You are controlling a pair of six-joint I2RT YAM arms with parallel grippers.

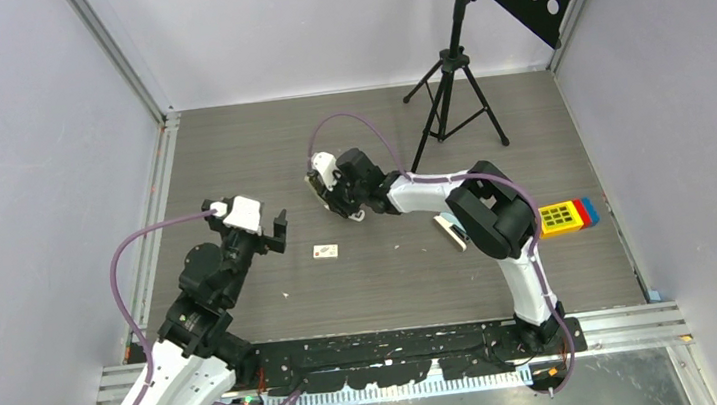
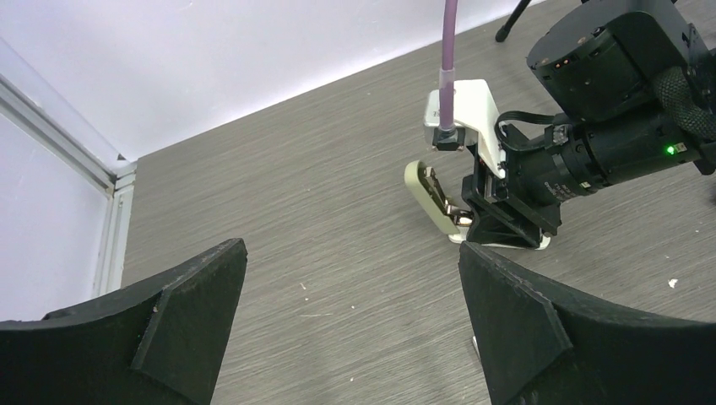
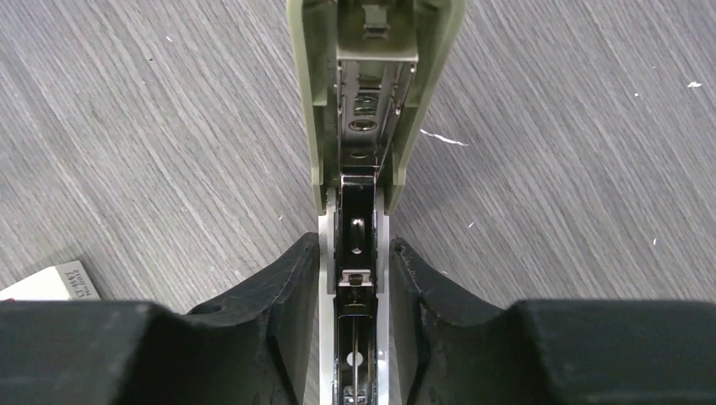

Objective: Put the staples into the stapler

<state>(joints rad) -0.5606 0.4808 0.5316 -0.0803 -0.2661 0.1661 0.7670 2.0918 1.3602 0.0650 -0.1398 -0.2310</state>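
The stapler (image 3: 355,278) has a white base, a dark metal staple channel and a pale green lid (image 3: 376,84) swung open. My right gripper (image 3: 355,253) is shut on its base from both sides, holding it on the table near the middle (image 1: 332,203). The open lid also shows in the left wrist view (image 2: 429,198). The staples, a tiny flat white box with a reddish mark (image 1: 324,251), lie on the table just near of the stapler; one corner of the box shows in the right wrist view (image 3: 46,284). My left gripper (image 1: 277,231) is open and empty, left of the box (image 2: 350,249).
A second white stapler-like object (image 1: 451,231) lies beside the right arm. A yellow block with red and blue parts (image 1: 565,215) sits at the right. A black tripod (image 1: 449,92) stands at the back. Metal rails edge the grey table (image 1: 229,156).
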